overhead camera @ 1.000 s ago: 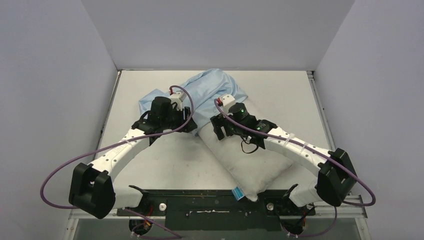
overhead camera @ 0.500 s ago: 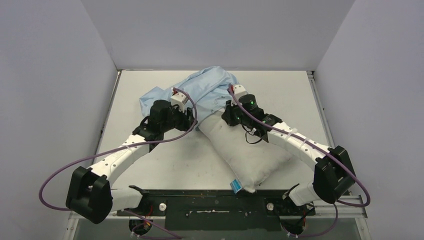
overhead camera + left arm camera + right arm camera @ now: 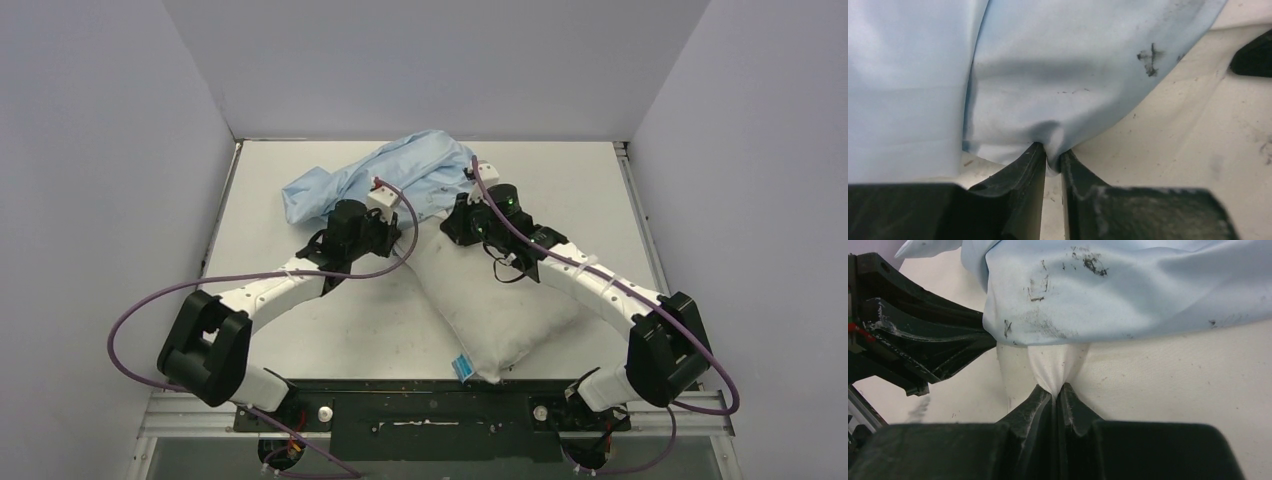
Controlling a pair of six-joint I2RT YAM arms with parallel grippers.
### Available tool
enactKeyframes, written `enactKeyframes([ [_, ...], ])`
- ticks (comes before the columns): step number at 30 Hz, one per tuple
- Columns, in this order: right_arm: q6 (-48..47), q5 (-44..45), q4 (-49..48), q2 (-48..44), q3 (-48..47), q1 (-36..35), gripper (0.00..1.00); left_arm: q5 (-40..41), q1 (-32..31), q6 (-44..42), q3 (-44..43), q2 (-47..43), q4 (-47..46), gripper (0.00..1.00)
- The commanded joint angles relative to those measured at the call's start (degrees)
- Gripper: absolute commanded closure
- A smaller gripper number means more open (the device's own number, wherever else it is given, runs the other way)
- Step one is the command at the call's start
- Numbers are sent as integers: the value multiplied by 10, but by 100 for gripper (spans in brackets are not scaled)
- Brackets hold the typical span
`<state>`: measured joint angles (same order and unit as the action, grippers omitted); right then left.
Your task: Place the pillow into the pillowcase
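Note:
The pillow [image 3: 490,310] lies diagonally on the table, plump and white, with its blue tag [image 3: 462,366] at the near corner. Its far end sits under the edge of the wrinkly light blue pillowcase [image 3: 390,170]. My left gripper [image 3: 402,234] is shut on a fold of the pillowcase [image 3: 1063,75] hem, the cloth bunched between its tips [image 3: 1053,152], with the pillow [image 3: 1198,115] beside it. My right gripper [image 3: 453,222] is shut on a pinch of the pillow [image 3: 1173,375] fabric [image 3: 1055,391], just below the smudged pillowcase [image 3: 1128,290] edge.
Grey walls close in the white table [image 3: 300,330] on the left, right and far sides. A black rail [image 3: 420,400] with the arm bases runs along the near edge. Purple cables loop off both arms. The left gripper's black fingers [image 3: 923,340] show close by in the right wrist view.
Both arms have reached farther toward the back wall. The right gripper has shut on the pillow's far end. The left gripper has swung right and closed on the pillowcase hem.

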<state>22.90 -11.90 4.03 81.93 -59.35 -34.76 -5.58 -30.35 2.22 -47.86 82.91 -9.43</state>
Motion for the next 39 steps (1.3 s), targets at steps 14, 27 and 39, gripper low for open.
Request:
enactKeyframes([
  [14,176,35,-66,53,-332,129,100,-79,-86,23,-368,-56,47,100],
  [27,241,64,-145,-21,-149,128,100,-83,-80,111,-227,-109,118,100],
  [39,242,32,-123,-108,-165,102,100,-79,9,162,-481,39,181,100],
])
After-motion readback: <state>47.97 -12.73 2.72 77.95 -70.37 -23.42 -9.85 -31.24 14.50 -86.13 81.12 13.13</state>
